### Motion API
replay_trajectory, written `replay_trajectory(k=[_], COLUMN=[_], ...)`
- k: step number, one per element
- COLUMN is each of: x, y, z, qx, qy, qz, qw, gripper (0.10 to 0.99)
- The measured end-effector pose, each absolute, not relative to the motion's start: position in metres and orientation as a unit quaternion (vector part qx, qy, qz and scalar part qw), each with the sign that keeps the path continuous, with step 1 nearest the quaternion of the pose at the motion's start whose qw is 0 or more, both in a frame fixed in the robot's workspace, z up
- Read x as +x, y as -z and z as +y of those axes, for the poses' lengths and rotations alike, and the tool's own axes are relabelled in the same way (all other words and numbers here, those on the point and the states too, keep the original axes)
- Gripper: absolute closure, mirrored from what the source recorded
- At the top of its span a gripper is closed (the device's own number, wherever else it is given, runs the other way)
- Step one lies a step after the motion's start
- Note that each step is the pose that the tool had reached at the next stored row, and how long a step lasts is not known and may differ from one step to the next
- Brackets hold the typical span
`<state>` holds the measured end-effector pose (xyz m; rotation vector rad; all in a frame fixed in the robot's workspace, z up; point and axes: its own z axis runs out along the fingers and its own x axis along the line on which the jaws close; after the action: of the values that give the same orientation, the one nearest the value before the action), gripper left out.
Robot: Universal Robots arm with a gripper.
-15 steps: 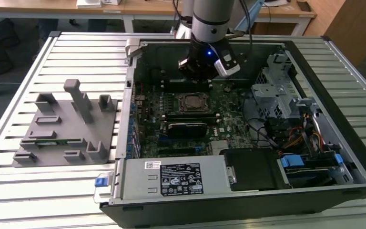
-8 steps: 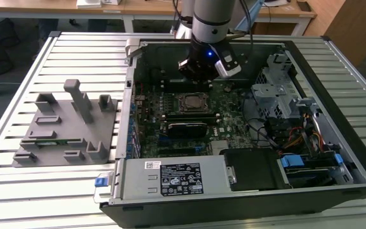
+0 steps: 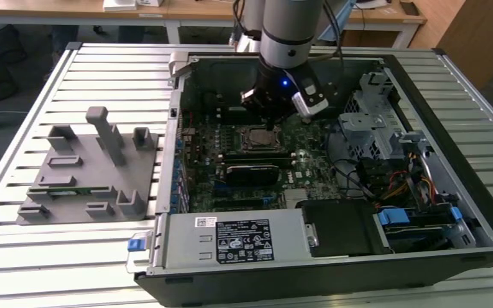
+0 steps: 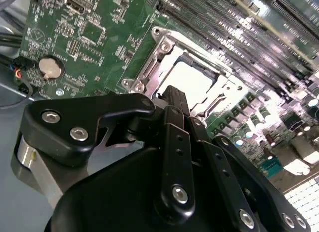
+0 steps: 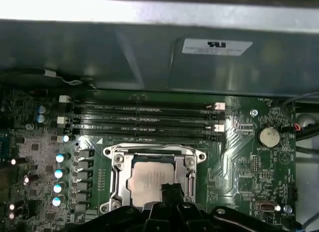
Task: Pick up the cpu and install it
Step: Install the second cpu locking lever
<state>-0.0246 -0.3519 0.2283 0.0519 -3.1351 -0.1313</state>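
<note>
The cpu (image 5: 149, 182) lies in the motherboard socket (image 5: 154, 159), hand (image 5: 172, 191) just above it; fingers shut on nothing.

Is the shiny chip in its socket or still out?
In. The cpu lies flat inside the socket frame, with the gripper just above it.

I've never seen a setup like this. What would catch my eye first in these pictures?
Probably the silver and black robot arm reaching down into the open black computer case, its gripper just above the green motherboard. Right beneath it, the small square silvery cpu lies inside the metal socket frame. To the exterior view's left, a grey plastic fixture with upright posts stands on the slatted metal table.
</note>
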Motion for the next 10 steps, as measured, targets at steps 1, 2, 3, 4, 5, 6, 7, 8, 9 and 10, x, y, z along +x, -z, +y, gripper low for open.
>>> replay_trajectory(k=[1,2,3,4,5,6,7,8,9,10], x=[-0.025,-0.025,-0.025,-0.025,-0.025,-0.025,-0.025,-0.025,-0.025,-0.025], y=[-0.228,-0.228,-0.228,-0.229,-0.23,-0.231,-0.234,-0.238,-0.241,-0.244], z=[-0.353,-0.353,-0.354,-0.354,-0.354,-0.354,-0.354,-0.354,-0.354,-0.354], qx=[0.017,0.017,0.017,0.016,0.016,0.016,0.017,0.017,0.017,0.017], qy=[0.042,0.042,0.041,0.041,0.04,0.04,0.04,0.04,0.039,0.039], qz=[-0.999,-0.999,-0.999,-0.999,-0.999,-0.999,-0.999,-0.999,-0.999,-0.999], qw=[0.002,0.002,0.002,0.002,0.002,0.002,0.002,0.002,0.002,0.002], gripper=[0.98,0.98,0.98,0.98,0.98,0.98,0.98,0.98,0.98,0.98])
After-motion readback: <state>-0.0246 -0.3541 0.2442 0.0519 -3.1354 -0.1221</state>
